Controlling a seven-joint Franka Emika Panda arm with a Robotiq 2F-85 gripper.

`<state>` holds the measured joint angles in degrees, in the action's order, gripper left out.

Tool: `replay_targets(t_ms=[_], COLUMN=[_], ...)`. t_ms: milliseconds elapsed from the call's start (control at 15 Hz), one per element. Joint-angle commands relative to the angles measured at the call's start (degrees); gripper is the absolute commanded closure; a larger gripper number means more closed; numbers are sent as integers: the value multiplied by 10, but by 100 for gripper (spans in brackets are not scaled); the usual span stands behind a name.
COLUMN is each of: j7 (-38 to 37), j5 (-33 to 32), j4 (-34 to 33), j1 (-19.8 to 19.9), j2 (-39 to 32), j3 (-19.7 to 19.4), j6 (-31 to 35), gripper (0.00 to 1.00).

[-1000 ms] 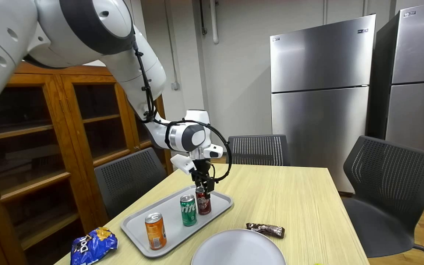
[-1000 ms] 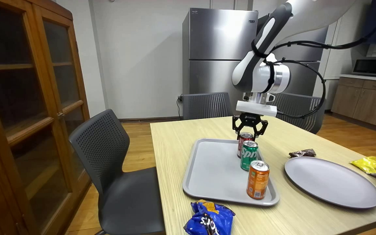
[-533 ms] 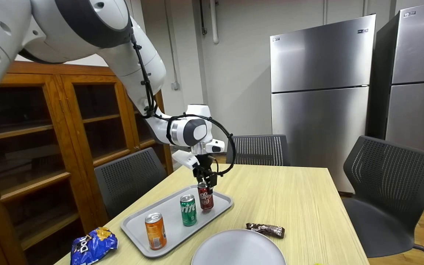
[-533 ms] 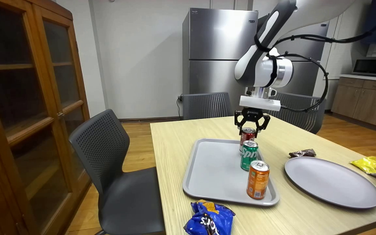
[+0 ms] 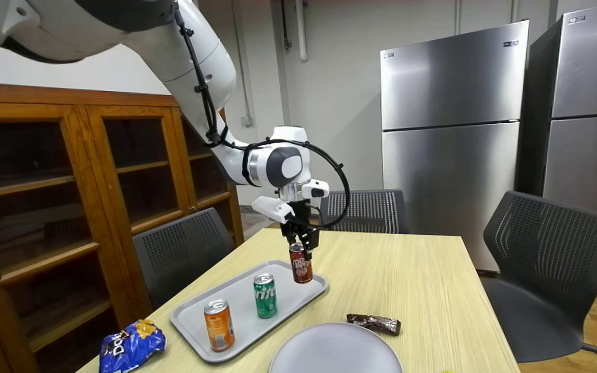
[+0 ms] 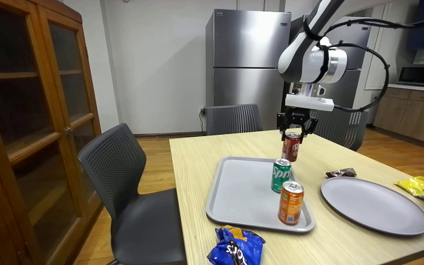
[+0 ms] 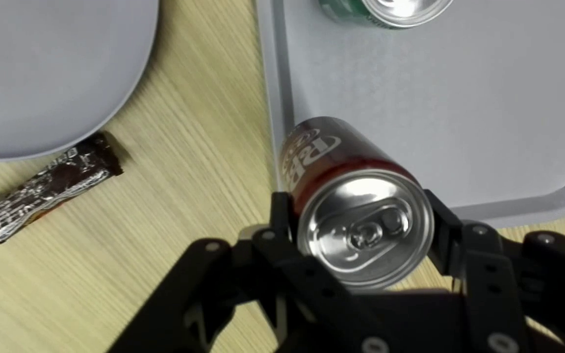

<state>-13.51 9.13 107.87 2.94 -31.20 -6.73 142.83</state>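
Your jaws grip the Dr Pepper can [image 6: 290, 149]; only the wrist view clearly shows its pull tab [image 7: 366, 234], only both exterior views the orange can [image 6: 291, 202].

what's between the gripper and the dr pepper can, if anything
Nothing visible: the gripper holds the Dr Pepper can directly between its jaws, and the Sprite can stands apart from both on the gray tray.

In both exterior views, the tray [image 6: 241, 191] lies toward the bench's [image 6: 193, 169] left edge, held can [image 6: 290, 151] seemingly over its far corner, plate [image 6: 374, 206] at right.
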Motion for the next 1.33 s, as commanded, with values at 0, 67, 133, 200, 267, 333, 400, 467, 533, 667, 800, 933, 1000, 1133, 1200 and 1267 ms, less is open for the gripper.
replay_targets(t_ms=[0,67,133,200,267,333,400,467,533,667,800,933,1000,1133,1200,1267], j7=[9,12,9,10,11,10,11,6,4,0,-1,-3,-1,-1,0,2], j5=[-7,-5,-7,-6,-7,-8,-8,-9,-10,-10,-10,-10,-9,-11,-12,-13], j4=[41,45,49,52,56,61,65,71,76,81,84,87,89,93,97,101], j1=[16,21,24,29,32,36,40,41,43,49,56,63,68,73,75,78], j2=[42,45,46,47,49,50,51,50,50,46,43,45,45,46,47,49], j3=[-7,-9,-14,-17,-20,-24,-27,-33,-37,-47,-56,-65,-68,-75,-78,-79], j6=[7,7,9,8,7,9,9,16,21,28,29,26,25,22,22,24], gripper=[61,61,61,61,61,61,61,61,61,61,61,61,61,61,61,61])
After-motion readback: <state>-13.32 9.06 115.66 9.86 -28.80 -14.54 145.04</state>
